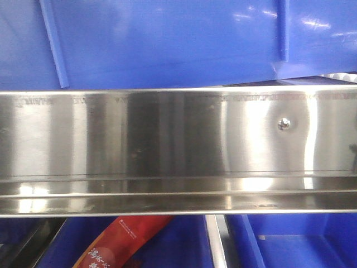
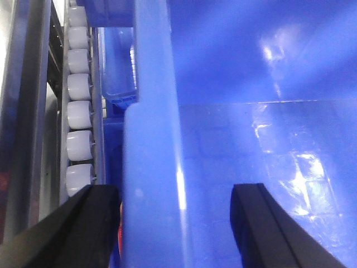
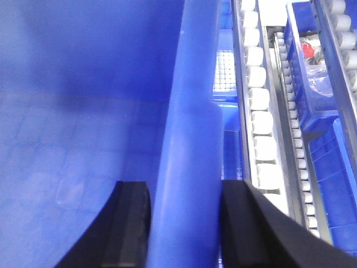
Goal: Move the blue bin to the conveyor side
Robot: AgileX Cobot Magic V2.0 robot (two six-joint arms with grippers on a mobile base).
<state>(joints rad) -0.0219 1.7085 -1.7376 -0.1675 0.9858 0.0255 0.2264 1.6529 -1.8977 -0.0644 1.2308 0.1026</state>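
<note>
The blue bin (image 1: 167,39) fills the top of the front view, resting above a steel shelf rail. In the left wrist view its thick rim (image 2: 156,139) runs between the fingers of my left gripper (image 2: 175,190). The outer finger sits against the rim and the inner finger (image 2: 262,223) stands apart from it inside the bin, so that gripper is open. In the right wrist view my right gripper (image 3: 184,187) is shut on the opposite rim (image 3: 189,111), both black fingers pressed against it. The conveyor is out of view.
A shiny stainless shelf rail (image 1: 178,139) crosses the front view. Below it are more blue bins, one holding a red package (image 1: 125,245). Rows of white rollers (image 2: 78,117) (image 3: 259,111) flank the bin. Another blue bin with bagged items (image 3: 312,67) lies further right.
</note>
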